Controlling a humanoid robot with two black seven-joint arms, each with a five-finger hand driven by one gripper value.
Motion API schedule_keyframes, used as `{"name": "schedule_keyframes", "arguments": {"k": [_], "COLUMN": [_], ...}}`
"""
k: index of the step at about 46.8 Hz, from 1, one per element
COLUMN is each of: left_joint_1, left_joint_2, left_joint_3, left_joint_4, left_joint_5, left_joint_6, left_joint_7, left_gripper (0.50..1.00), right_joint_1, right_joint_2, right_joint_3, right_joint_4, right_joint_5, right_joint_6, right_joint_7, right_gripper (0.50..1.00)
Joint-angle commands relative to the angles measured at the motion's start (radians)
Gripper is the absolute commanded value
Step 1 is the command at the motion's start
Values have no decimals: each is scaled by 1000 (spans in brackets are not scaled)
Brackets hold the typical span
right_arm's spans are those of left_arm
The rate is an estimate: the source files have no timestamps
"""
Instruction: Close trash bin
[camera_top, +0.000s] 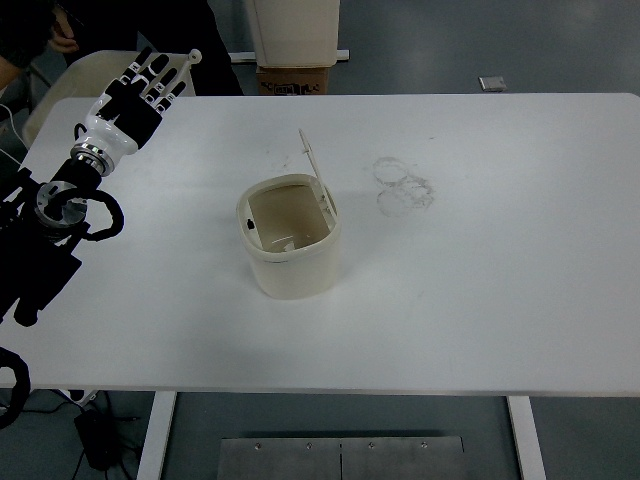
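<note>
At far left, my left arm (45, 225) enters from the picture's edge and reaches forward over the white surface (500, 280). My left hand (130, 100) is raised above the far-left corner of the surface, fingers (160, 72) extended and spread, holding nothing. Behind it, beyond the far edge, a person in dark clothing (110, 30) shows at the picture's top left, with a pale chair back (70, 85) just beside my hand.

At centre, the trash bin (290, 240) stands upright on the surface, well apart from my hand. It is cream-coloured with rounded walls. Its lid (312, 165) stands tilted up at the far right side of the rim, so the opening is uncovered and the interior is visible. Bare surface lies between my hand and the bin.

To the right of the bin, faint grey ring marks (402, 185) stain the surface, near the lid but apart from it. Beyond the far edge, a cardboard box (295, 78) sits below a pale container (293, 30), and a small grey object (492, 84) lies on the floor. My right arm does not appear.
</note>
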Motion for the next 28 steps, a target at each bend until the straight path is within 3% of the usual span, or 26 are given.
{"name": "schedule_keyframes", "arguments": {"k": [1, 10, 28], "left_joint_1": [2, 3, 8], "left_joint_2": [-1, 7, 134], "left_joint_3": [0, 0, 2], "left_joint_4": [-1, -39, -223], "left_joint_5": [0, 0, 1], "left_joint_6": [0, 3, 46], "left_joint_7": [0, 0, 0], "left_gripper": [1000, 1000, 1000], "right_joint_1": [1, 1, -1], "right_joint_2": [0, 0, 0], "right_joint_3": [0, 0, 0], "right_joint_4": [0, 0, 0], "right_joint_5": [0, 0, 0], "right_joint_6": [0, 0, 0], "right_joint_7": [0, 1, -1], "right_gripper": [993, 993, 993]}}
